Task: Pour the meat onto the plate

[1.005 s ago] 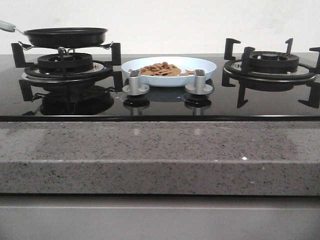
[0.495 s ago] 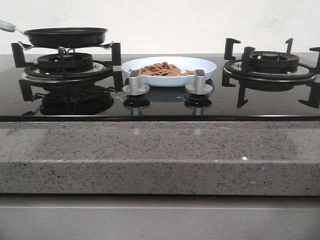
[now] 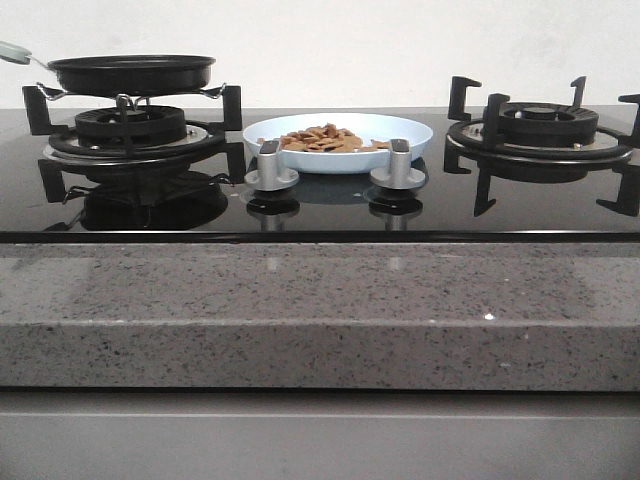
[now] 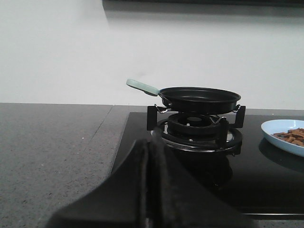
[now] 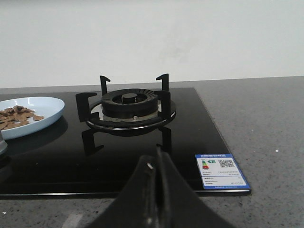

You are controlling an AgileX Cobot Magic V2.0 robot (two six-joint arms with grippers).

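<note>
The pale-blue plate sits on the black glass hob between the two burners, behind the two silver knobs. A loose pile of orange-brown meat lies inside it. The plate's edge and some meat show in the left wrist view, and the plate with meat shows in the right wrist view. My left gripper is shut and empty, low in front of the left burner. My right gripper is shut and empty, in front of the right burner. Neither arm appears in the front view.
A black frying pan with a pale-green handle rests on the left burner. The right burner carries nothing. Two silver knobs stand before the plate. A sticker lies at the hob's corner. Grey stone counter fronts the hob.
</note>
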